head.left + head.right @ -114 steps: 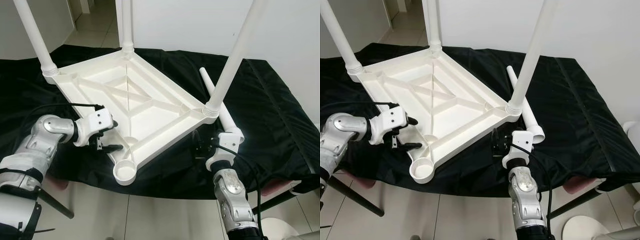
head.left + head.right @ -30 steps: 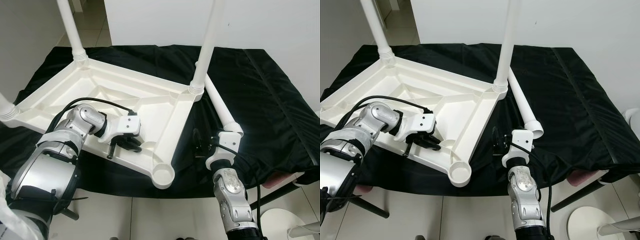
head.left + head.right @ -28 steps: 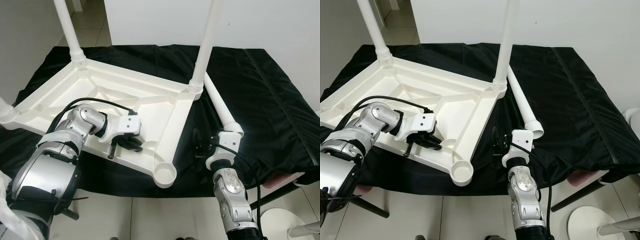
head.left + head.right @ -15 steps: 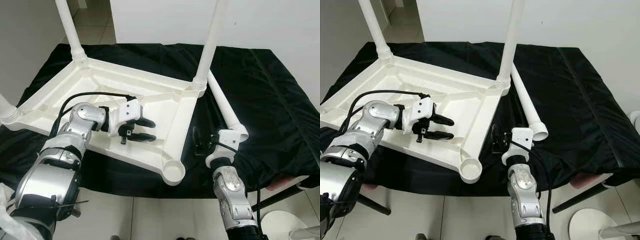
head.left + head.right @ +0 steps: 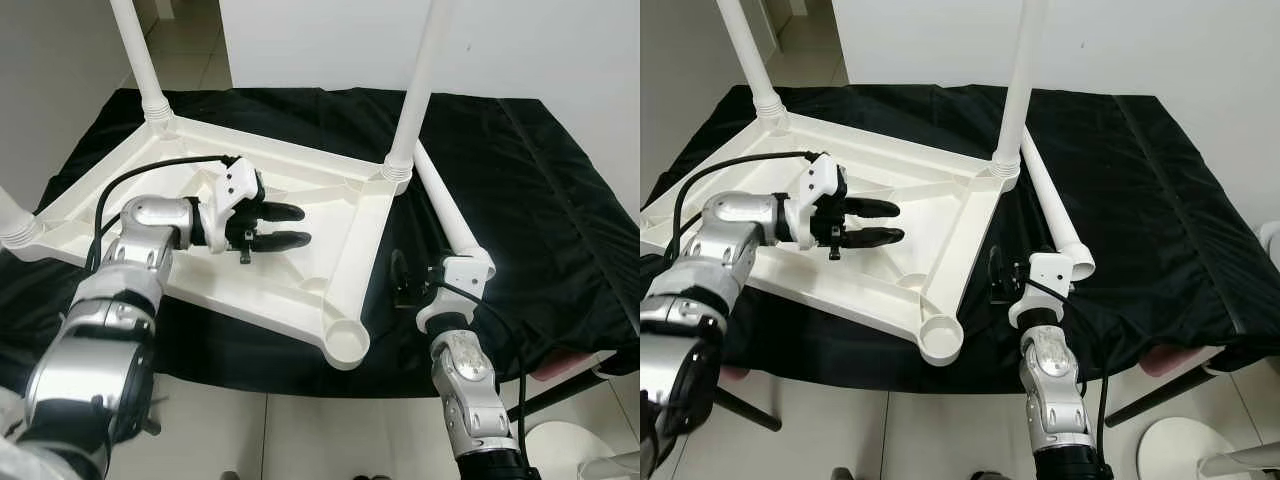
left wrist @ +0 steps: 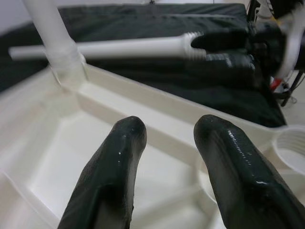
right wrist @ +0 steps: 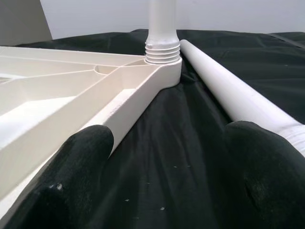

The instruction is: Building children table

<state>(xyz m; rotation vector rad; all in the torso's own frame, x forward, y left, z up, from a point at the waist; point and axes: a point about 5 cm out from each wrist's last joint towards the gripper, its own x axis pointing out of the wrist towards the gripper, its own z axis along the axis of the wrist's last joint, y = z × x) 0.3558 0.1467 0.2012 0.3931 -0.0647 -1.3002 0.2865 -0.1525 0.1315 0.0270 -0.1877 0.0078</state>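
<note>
A white children's tabletop [image 5: 300, 190] lies upside down on a black cloth. Three white legs stand screwed into its corners, one at the right corner [image 5: 410, 100]. The near corner socket [image 5: 343, 345] is empty. A loose white leg [image 5: 445, 215] lies on the cloth just right of the tabletop. My left gripper [image 5: 300, 226] hovers open over the ribbed underside, holding nothing; its fingers [image 6: 114, 162] point toward the loose leg [image 6: 119, 47]. My right gripper [image 7: 174, 157] stands open low over the cloth, between the tabletop's edge and the loose leg [image 7: 228, 90].
The black cloth [image 5: 540, 200] covers a table whose front edge runs just below the empty socket. A white wall stands behind it. Tiled floor and a round white base [image 5: 570, 450] lie at the lower right.
The tabletop has turned, bringing its empty socket rightward toward my right gripper. My left gripper has let go of the near rim and lifted over the underside. The right arm has barely moved.
</note>
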